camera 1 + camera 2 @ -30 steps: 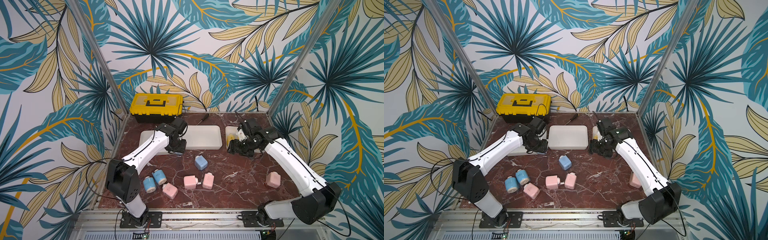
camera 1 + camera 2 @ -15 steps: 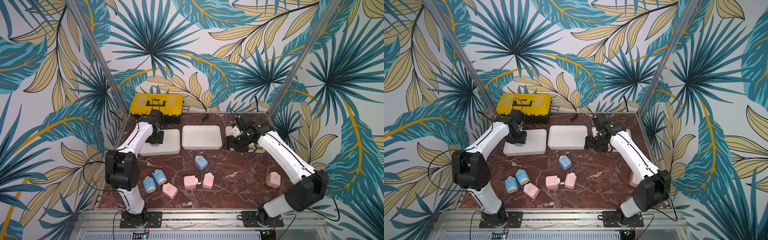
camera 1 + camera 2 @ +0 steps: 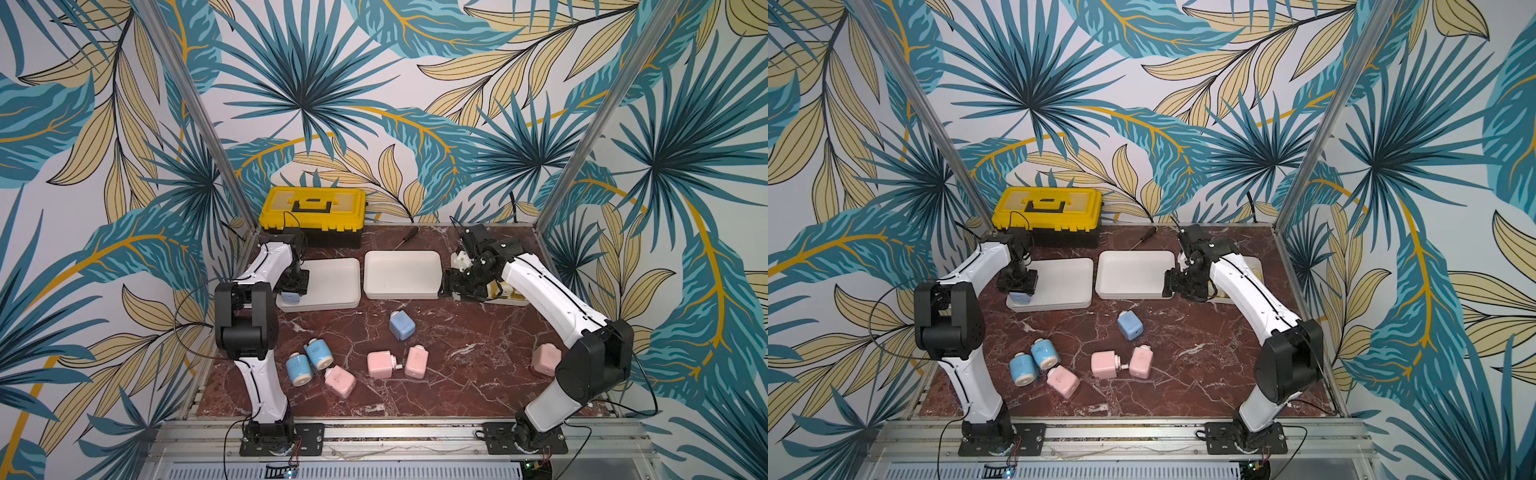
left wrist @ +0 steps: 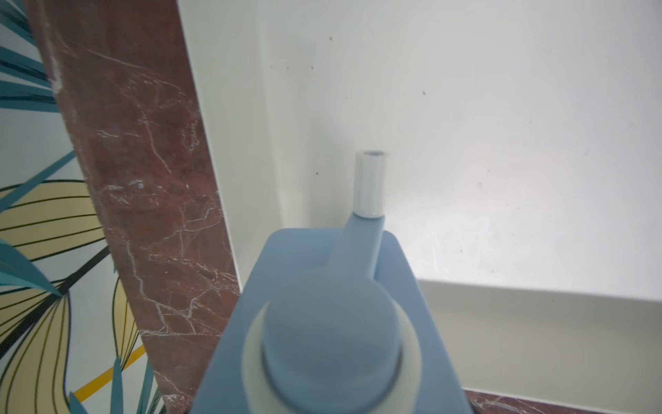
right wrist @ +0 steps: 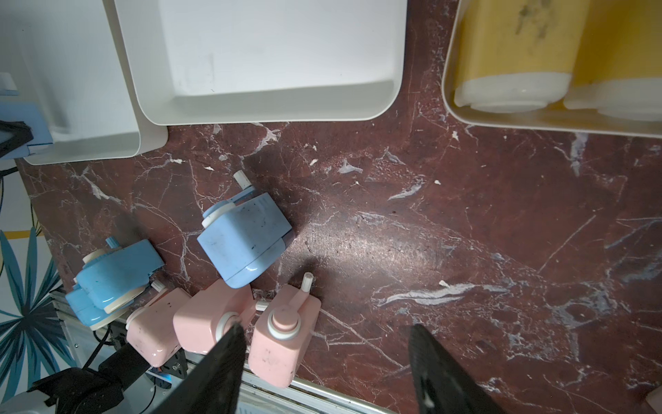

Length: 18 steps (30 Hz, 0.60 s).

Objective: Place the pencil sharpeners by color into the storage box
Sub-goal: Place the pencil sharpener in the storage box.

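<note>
While left fingers grip a blue sharpener over the left tray: yellow sharpeners in the right tray, right fingers spread.

sharpeners: blue one over left tray corner | three blue, four pink loose on table

Both arms share one build: smooth white plastic link shells joined by bulky matte-black joint housings, as on the left arm and the right arm. A thin dark seam line runs along each white link. Each arm stands on a black rectangular base plate fixed with screws. Thin black cables loop loosely from the joints. The right gripper's fingers are tapered, black and finely textured.
</note>
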Each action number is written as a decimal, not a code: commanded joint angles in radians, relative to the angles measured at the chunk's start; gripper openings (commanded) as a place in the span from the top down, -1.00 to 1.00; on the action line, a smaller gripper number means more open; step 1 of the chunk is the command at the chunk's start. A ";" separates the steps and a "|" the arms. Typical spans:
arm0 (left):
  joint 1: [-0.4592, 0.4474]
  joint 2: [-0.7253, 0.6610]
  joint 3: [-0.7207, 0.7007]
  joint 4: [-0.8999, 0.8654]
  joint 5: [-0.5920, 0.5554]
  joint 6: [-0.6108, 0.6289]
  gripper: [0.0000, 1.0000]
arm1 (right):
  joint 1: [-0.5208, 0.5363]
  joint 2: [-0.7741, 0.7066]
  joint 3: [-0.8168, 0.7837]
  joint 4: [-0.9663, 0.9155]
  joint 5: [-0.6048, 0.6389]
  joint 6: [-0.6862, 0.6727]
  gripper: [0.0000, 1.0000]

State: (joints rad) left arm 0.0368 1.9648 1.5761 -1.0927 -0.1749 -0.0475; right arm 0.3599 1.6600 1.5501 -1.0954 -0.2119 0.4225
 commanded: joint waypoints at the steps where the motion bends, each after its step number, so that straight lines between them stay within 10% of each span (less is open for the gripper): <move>1: 0.027 0.027 0.046 -0.006 0.043 0.019 0.15 | 0.005 0.010 0.018 0.008 -0.014 0.016 -0.47; 18: 0.048 0.068 0.049 -0.006 0.052 0.024 0.17 | 0.004 0.001 -0.017 0.033 -0.014 0.029 -0.47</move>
State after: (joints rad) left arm 0.0746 2.0346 1.6043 -1.0935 -0.1226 -0.0326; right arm 0.3599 1.6669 1.5490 -1.0672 -0.2184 0.4385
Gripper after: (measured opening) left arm 0.586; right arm 0.733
